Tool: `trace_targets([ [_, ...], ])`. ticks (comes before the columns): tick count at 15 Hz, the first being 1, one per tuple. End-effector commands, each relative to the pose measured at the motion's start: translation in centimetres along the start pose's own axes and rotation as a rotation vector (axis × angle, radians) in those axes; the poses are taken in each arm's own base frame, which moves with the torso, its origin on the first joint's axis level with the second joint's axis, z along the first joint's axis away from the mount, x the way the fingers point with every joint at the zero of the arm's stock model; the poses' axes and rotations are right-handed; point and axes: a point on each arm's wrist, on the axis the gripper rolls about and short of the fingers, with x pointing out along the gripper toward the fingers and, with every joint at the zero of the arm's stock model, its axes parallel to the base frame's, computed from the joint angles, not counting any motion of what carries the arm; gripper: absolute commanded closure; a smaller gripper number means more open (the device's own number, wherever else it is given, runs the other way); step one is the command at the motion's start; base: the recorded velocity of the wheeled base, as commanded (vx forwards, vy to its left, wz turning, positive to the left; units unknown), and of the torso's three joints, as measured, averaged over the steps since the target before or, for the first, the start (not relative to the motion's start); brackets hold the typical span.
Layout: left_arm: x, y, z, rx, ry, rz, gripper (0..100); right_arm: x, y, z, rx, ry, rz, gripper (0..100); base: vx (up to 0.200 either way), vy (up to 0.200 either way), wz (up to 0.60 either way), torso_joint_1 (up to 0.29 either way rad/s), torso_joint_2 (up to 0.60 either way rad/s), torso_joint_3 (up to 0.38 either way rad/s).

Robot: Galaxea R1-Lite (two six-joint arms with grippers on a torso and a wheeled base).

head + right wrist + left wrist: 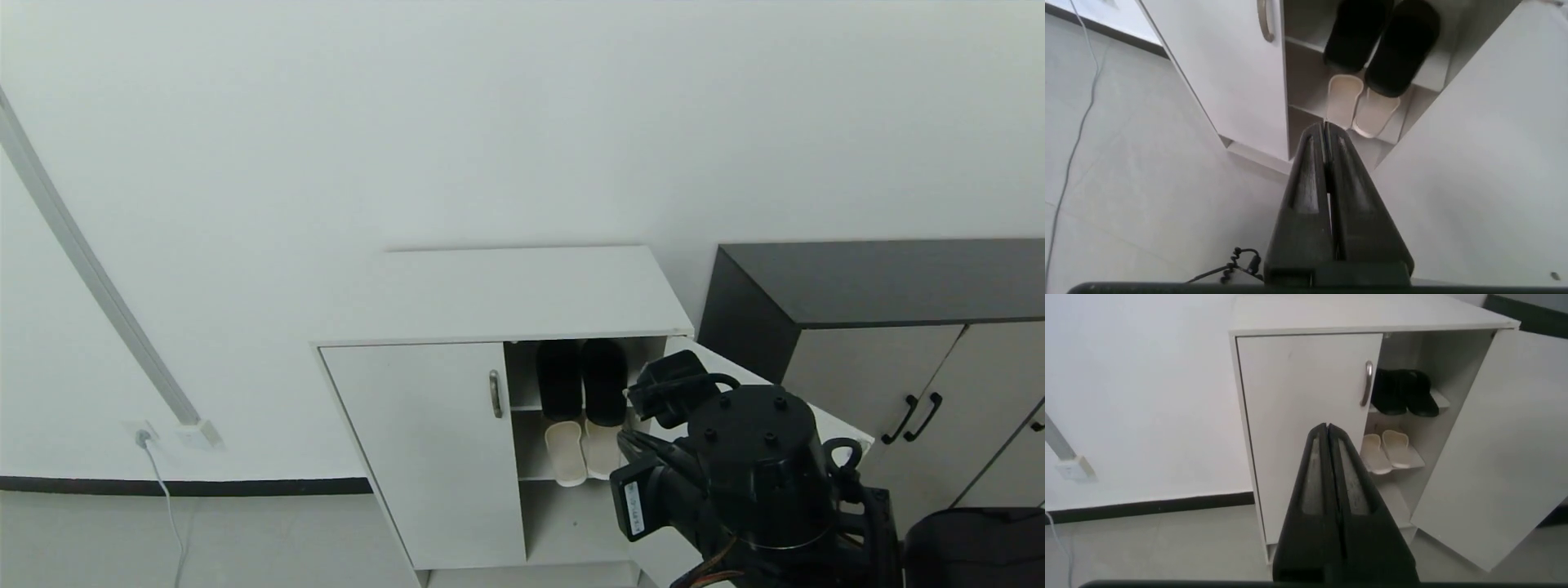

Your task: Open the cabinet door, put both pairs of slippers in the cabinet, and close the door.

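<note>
One cabinet (522,294): black slippers (581,380), white slippers (575,449) | door (1511,441) open | left fingers (1313,478), right fingers (1310,175) together

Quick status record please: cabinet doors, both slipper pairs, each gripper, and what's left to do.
cabinet: white cabinet
left door: shut
right door: open
black slippers: side by side on the upper shelf
pale slippers: side by side on the middle shelf, below the black pair
left gripper: jaws shut, holding nothing, facing the left door
right gripper: jaws shut, holding nothing, in front of the open compartment
remaining: probably only closing the right door
</note>
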Motion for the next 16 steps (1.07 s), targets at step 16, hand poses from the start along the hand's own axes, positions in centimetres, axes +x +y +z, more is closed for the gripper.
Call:
trace_targets([
  [16,0.01,0.0,0.0,0.0,0.001,0.0,100,0.43,-0.67,-0.21,0.001,0.009,-0.024,100,0.0,0.0,-0.19,0.066,-0.15,-0.081],
])
